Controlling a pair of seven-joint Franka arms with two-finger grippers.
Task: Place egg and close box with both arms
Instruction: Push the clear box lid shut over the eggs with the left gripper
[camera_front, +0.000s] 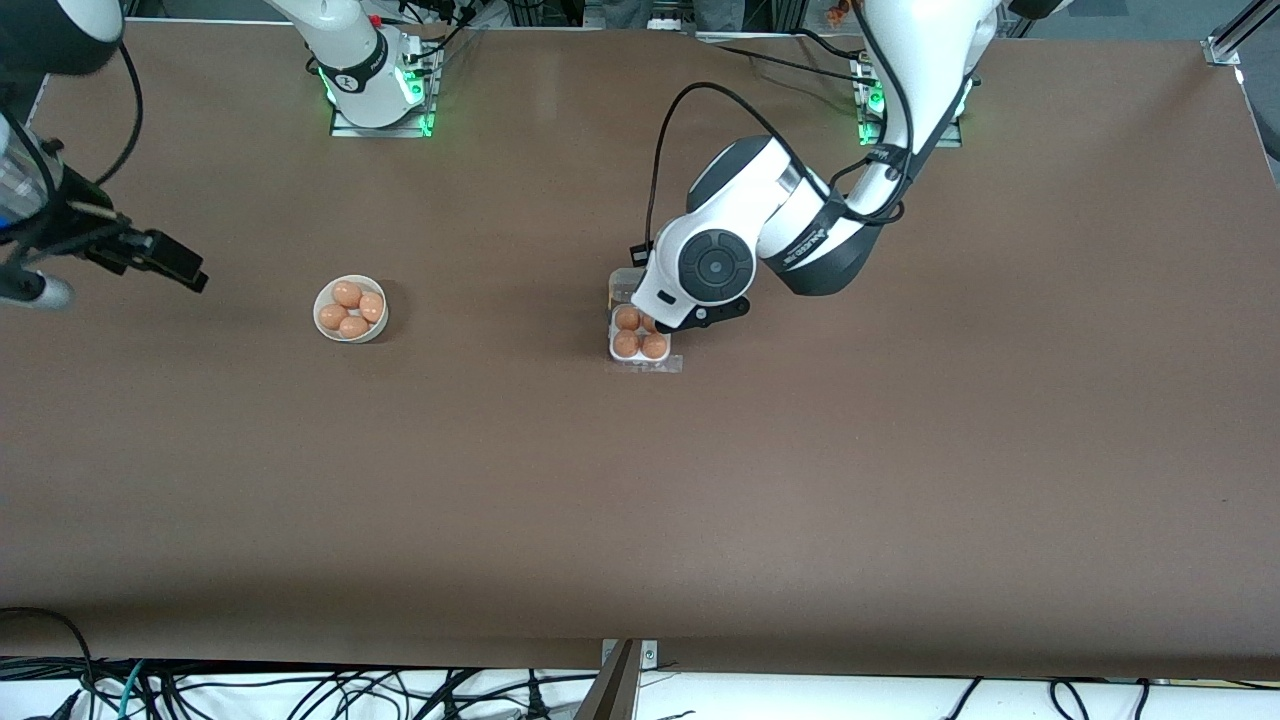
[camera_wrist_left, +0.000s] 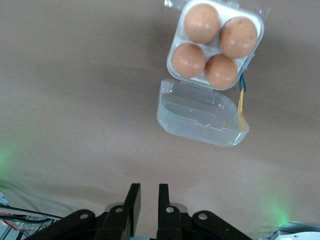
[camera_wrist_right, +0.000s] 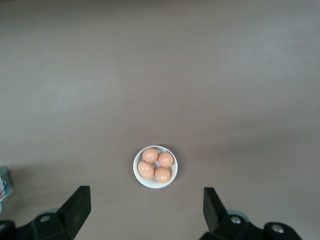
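Left gripper (camera_wrist_left: 146, 202), fingers slightly apart and holding nothing, hangs over the table just beside the open lid (camera_wrist_left: 200, 116) of the clear egg carton (camera_wrist_left: 216, 44). In the front view the carton sits near the table's middle, partly under that arm's wrist. All four cells hold tan eggs (camera_wrist_left: 201, 22), so the placing looks done and the lid, lying flat from its hinge, is what remains. From the white bowl (camera_front: 350, 309), the carton lies at about 3 o'clock.

Right gripper (camera_wrist_right: 145, 205) waits with its fingers spread wide, up at its own end of the table, above and to 9 o'clock of the bowl with four more eggs in it.

The risk, as I judge it: the light carton may slide or tip if one arm pushes the lid over while nothing steadies the tray. The thin plastic could also slip off narrow fingertips, or the lid could come down askew on the eggs and fail to snap.
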